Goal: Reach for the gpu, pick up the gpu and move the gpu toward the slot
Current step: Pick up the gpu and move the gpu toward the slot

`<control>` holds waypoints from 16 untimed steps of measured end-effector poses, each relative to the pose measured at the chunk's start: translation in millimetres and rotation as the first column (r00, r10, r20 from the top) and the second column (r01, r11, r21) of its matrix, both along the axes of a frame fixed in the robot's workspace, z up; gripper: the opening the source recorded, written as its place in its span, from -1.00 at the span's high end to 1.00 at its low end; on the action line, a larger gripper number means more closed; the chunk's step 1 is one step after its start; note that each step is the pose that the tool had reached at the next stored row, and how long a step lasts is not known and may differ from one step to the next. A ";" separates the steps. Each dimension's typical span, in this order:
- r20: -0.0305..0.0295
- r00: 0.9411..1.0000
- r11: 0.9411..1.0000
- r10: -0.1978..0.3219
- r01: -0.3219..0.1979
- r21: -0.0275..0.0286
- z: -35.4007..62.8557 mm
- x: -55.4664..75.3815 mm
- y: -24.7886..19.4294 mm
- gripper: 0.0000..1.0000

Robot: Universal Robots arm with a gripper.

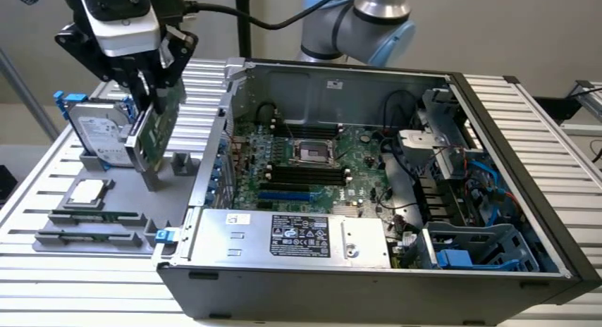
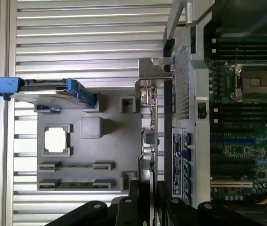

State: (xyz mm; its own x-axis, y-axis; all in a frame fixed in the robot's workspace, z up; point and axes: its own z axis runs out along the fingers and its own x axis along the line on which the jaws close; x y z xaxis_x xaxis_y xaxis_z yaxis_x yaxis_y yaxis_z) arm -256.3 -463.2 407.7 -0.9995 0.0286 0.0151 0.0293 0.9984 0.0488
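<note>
A hard drive with blue rails (image 1: 99,133) is standing upright just beside the gpu (image 1: 154,133), at its nine o'clock in the exterior view; a processor (image 1: 87,192) and memory sticks (image 1: 94,218) are lying on the grey fixture (image 1: 179,204) below. The open computer case (image 1: 376,270) is sitting at three o'clock. The gripper (image 1: 151,94) is clamping the gpu's upper edge. The card is standing on edge over the fixture, long axis near vertical, its metal bracket (image 2: 154,75) farthest from the fingers in the wrist view.

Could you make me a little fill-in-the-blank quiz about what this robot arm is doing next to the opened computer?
1. The gripper is closed on the ___, a green card standing on edge.
2. The gpu is held upright above a gray ___ beside the computer case.
3. The silver hard drive has ___ rails.
4. The motherboard lies inside the ___.

Missing words: gpu; holder; blue; computer case
</note>
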 end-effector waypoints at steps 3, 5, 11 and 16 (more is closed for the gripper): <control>-0.001 1.000 1.000 0.000 0.000 0.004 12.6 13.9 -1.3 0.48; -0.002 1.000 1.000 0.000 0.000 0.007 16.3 22.9 -1.7 0.48; -0.008 1.000 1.000 0.000 0.000 0.014 18.6 50.3 -2.9 0.48; -0.014 1.000 1.000 0.000 0.000 0.015 18.6 72.9 -4.1 0.48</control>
State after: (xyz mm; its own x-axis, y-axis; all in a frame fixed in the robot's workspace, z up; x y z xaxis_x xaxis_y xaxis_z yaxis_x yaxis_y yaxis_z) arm -183.3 -467.3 426.3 -0.9992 0.0282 0.0295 0.0300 0.9976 0.0630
